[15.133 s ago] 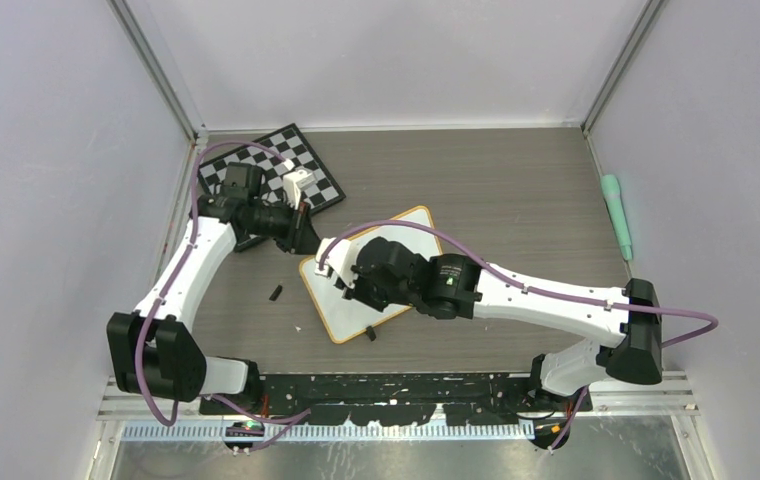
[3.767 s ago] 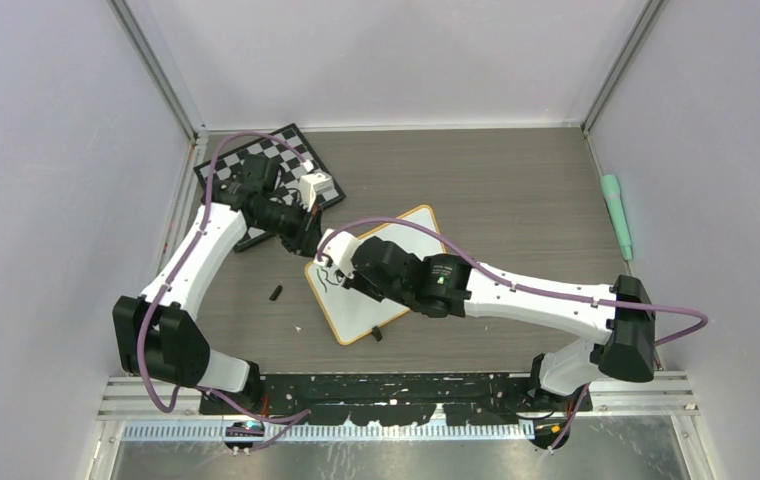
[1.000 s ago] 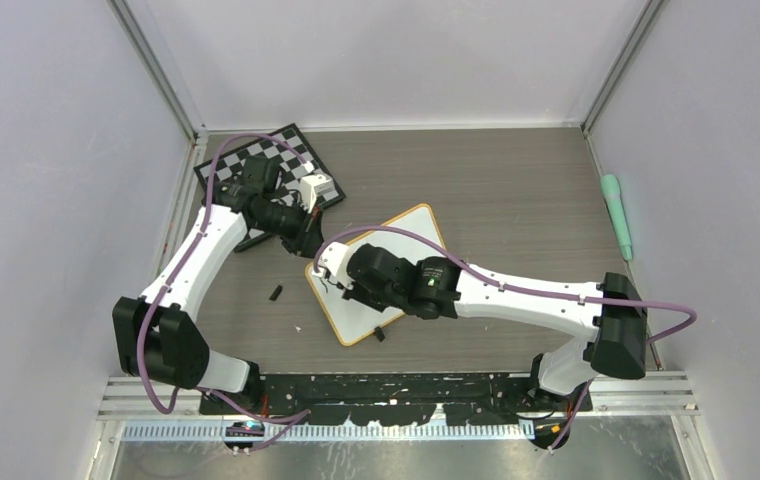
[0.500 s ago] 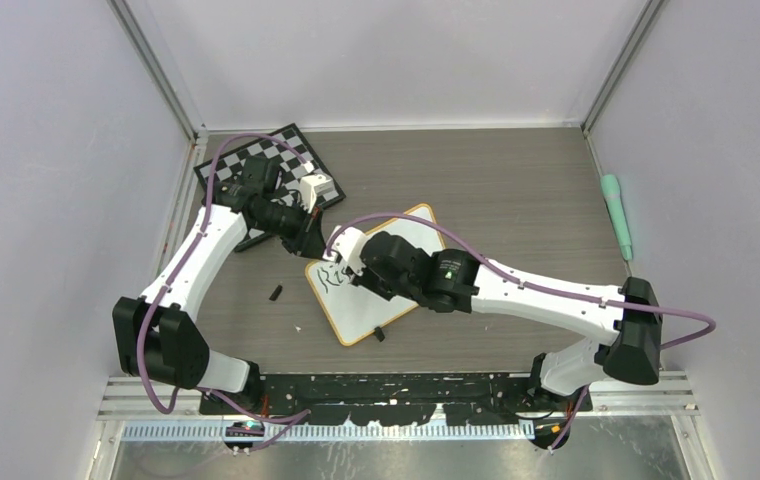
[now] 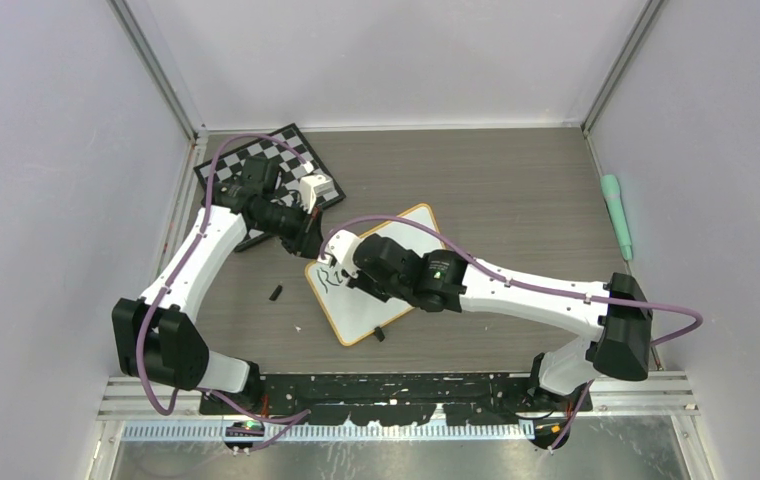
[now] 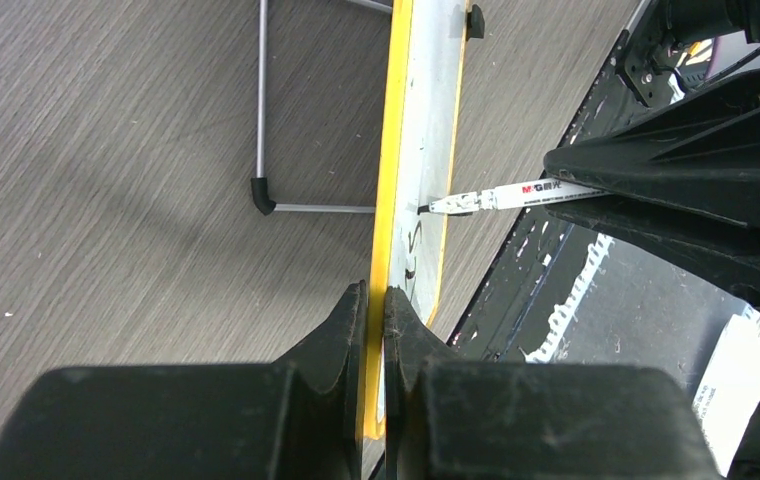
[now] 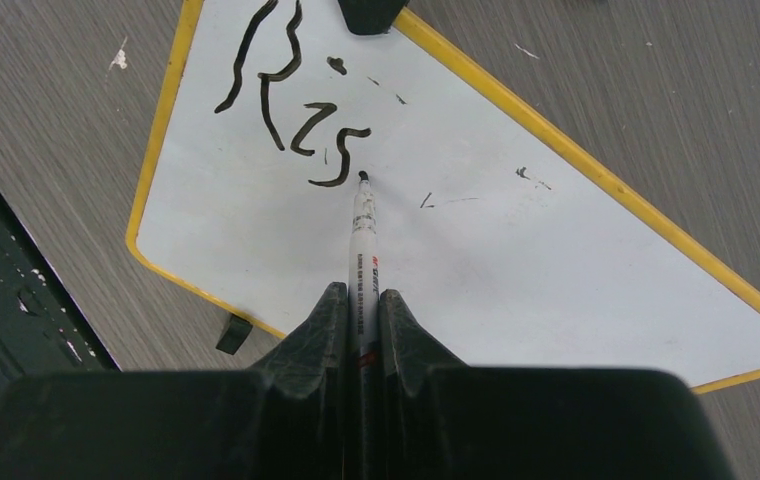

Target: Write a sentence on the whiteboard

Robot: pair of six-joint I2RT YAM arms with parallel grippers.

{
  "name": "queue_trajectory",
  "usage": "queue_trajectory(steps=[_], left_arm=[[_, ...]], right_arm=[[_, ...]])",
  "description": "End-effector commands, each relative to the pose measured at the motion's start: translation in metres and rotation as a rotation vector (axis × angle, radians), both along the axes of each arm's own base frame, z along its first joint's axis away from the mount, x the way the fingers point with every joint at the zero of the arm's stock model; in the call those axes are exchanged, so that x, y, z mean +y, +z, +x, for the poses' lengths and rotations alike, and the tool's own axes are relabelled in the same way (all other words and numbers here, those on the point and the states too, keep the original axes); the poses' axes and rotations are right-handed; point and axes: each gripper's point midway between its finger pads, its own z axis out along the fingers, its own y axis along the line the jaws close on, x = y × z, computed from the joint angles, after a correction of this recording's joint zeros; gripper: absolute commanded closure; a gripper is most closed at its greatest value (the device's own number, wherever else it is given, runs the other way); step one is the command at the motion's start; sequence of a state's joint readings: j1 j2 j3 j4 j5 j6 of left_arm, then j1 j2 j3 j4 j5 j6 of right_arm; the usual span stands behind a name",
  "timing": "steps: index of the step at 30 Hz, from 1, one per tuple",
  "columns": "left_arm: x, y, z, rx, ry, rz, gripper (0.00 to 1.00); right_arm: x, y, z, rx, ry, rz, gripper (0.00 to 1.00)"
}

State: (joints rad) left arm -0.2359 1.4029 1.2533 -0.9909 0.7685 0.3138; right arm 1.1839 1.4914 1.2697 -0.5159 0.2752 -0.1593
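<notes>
**Operator:** What can you read?

**Spotter:** On your whiteboard [image 7: 516, 270] there are three black letters [image 7: 308, 138], "Ris", close to the corner your left claw holds. The marker [image 6: 516, 192] shows "M&G" in the left wrist view. The rest of its print is too small to read.

**Operator:** And the claws?

**Spotter:** Your left claw [image 6: 374, 300] is pinched tight on the board's yellow rim, at the corner nearest the chessboard [image 5: 274, 158]. Your right claw [image 7: 360, 292] is clamped on the marker. The marker's tip touches the white surface just right of the "s".

**Operator:** Where's the board?

**Spotter:** It's on the table, left of centre and askew to the table's edges. Its far-left corner is just beside the chessboard.

**Operator:** Counts?

**Spotter:** You have one board, one marker and one chessboard, plus one green stick [image 5: 616, 215] by the right wall. One black clip [image 7: 236, 332] sits on the board's near rim. One grey wire leg [image 6: 261, 120] shows behind the board. One loose black bit [image 5: 275, 293] lies on the table left of the board. It's perhaps a cap, but too small to tell from above.
</notes>
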Motion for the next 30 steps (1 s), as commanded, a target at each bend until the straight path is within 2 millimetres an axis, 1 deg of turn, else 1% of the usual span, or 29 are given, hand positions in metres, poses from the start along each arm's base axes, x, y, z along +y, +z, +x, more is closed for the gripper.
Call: queue_trajectory(steps=[1,6,10,19,26,30], left_arm=[[0.001,0.004,0.004,-0.04,0.011,0.0,1.0],[0.001,0.004,0.004,-0.038,0.011,0.001,1.0],[0.0,0.004,0.005,-0.035,0.01,-0.003,1.0],[0.0,0.005,0.005,-0.038,0.008,-0.002,1.0],[-0.001,0.002,0.004,-0.032,0.004,-0.002,1.0],[-0.001,0.003,0.005,-0.036,0.003,-0.003,1.0]], right_arm=[[0.0,0.013,0.017,-0.043,-0.046,0.04,1.0],[-0.011,0.016,0.022,-0.053,-0.064,0.031,1.0],[-0.014,0.02,0.027,-0.067,-0.076,0.028,1.0],[-0.007,0.031,0.033,-0.084,-0.076,0.048,1.0],[-0.001,0.034,0.034,-0.085,-0.066,0.056,1.0],[0.002,0.03,0.032,-0.067,-0.056,0.057,1.0]])
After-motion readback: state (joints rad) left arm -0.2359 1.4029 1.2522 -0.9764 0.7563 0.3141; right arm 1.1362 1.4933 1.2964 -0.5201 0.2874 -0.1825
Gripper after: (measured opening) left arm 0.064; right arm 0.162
